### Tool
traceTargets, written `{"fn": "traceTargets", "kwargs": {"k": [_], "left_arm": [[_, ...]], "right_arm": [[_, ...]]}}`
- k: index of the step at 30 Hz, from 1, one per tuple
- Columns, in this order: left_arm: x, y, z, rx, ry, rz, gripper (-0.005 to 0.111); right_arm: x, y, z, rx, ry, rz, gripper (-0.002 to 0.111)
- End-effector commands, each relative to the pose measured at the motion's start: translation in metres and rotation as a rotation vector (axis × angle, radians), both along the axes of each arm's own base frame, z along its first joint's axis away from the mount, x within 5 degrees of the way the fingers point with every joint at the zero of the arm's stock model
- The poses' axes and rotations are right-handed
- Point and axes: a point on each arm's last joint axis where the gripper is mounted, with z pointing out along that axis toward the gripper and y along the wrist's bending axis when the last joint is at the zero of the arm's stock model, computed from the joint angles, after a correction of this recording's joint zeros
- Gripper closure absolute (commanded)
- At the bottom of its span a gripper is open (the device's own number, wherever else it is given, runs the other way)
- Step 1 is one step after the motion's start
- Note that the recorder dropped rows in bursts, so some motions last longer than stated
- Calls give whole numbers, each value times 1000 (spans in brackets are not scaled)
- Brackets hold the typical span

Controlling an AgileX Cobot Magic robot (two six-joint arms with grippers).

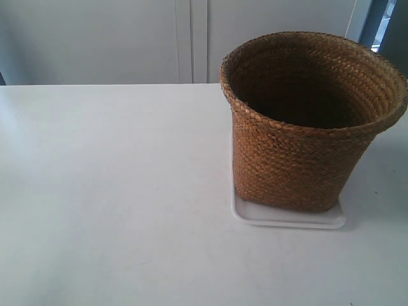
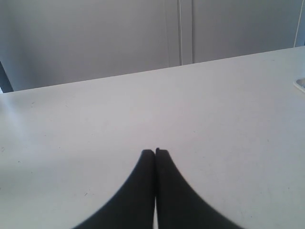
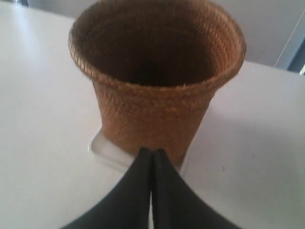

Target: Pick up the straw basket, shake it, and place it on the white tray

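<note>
The straw basket (image 1: 299,159) stands upright on the white tray (image 1: 287,218) at the right of the exterior view; its woven wall covers most of the tray. In the right wrist view the straw basket (image 3: 152,114) fills the middle, with the white tray (image 3: 107,151) showing under its base. My right gripper (image 3: 152,151) is shut and empty, its tips in front of the basket's lower wall, apart from it. My left gripper (image 2: 155,152) is shut on nothing above bare table. A corner of the white tray (image 2: 300,85) shows at that view's edge. No arm appears in the exterior view.
A white table (image 1: 115,204) carries everything. Behind it is a pale grey panelled wall (image 1: 127,38), with a dark window strip (image 1: 389,25) at the far right.
</note>
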Motion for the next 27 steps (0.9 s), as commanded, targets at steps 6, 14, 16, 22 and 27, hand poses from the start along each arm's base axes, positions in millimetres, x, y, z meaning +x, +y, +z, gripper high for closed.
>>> {"fn": "traceTargets", "kwargs": {"k": [6,14,16,22,27], "left_arm": [[0,0,-1,-6,0,5,107],[0,0,-1,-6,0,5,107],[0,0,-1,-6,0,5,107],[0,0,-1,-6,-2,5,107],[0,0,-1,-6,-2,5,107]], "right_arm": [[34,-2,-50,129,-426,-71,108],[17,-6,-104,139,-618,-98,108],[21,-7,-123,135,-617,-108,108],[22,-6,-129,79,-554,-97,108],[23,-5,-133,75,-512,-91,108]]}}
